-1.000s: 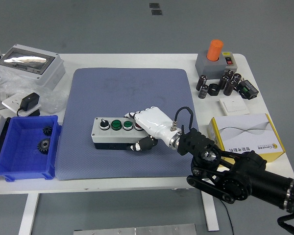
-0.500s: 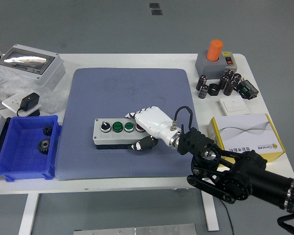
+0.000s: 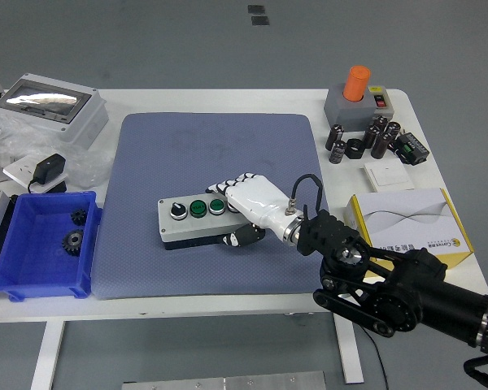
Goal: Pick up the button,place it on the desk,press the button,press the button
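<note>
The button box [image 3: 193, 219] is a grey box with a black knob and two green buttons showing on top. It sits on the blue-grey mat [image 3: 211, 203] near the middle. My right hand [image 3: 236, 213] is white and comes in from the lower right. Its fingers wrap over the box's right end, thumb at the front side, covering the rightmost button. The box's front edge looks slightly tilted up. The left arm is out of view.
A blue bin [image 3: 41, 244] with black gears stands at the left. A grey enclosure [image 3: 45, 110] and an adapter [image 3: 49, 172] are at the far left. At the right are an orange-topped grey box [image 3: 358, 97], black capacitors [image 3: 374, 138] and a yellow-white carton [image 3: 407, 223].
My right hand has shifted the button box slightly to the right and turned its front edge up a little. The hand stays closed on the box's right end.
</note>
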You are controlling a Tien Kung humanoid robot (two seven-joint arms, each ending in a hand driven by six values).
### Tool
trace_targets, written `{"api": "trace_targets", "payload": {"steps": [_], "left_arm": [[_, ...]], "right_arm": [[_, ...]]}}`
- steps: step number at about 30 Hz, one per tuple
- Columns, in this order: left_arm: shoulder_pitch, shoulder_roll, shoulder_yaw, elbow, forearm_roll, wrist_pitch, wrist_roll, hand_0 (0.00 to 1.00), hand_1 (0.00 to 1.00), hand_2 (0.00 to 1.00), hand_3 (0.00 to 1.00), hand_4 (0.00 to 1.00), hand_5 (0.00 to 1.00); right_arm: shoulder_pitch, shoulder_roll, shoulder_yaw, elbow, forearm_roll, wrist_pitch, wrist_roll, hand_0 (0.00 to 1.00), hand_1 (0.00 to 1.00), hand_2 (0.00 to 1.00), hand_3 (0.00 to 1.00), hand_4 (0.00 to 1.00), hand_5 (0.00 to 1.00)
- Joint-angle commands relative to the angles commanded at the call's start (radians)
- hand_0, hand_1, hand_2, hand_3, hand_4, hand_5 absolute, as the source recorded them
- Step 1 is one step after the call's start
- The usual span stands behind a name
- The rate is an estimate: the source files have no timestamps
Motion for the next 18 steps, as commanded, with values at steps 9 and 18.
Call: {"api": "trace_targets", "payload": {"steps": [9,18], "left_arm": [[0.002,0.000,0.001,0.000,-0.002,-0.001,0.001,0.702,0.682,0.678,0.800,0.730,0.844],[0.004,0.002,0.003,0.001,-0.005,-0.001,-0.001,0.700,0.682,0.676,0.799,0.722,0.836]], "right_arm": [[-0.004,-0.014,0.003,0.013,0.035,0.014,-0.010,0.754,0.757,0.844,0.952,0.898,0.326],[-0.005,-0.077,0.005,0.071,0.111,0.016,-0.005,0.750,0.755,0.845,0.954,0.915,0.357]]}}
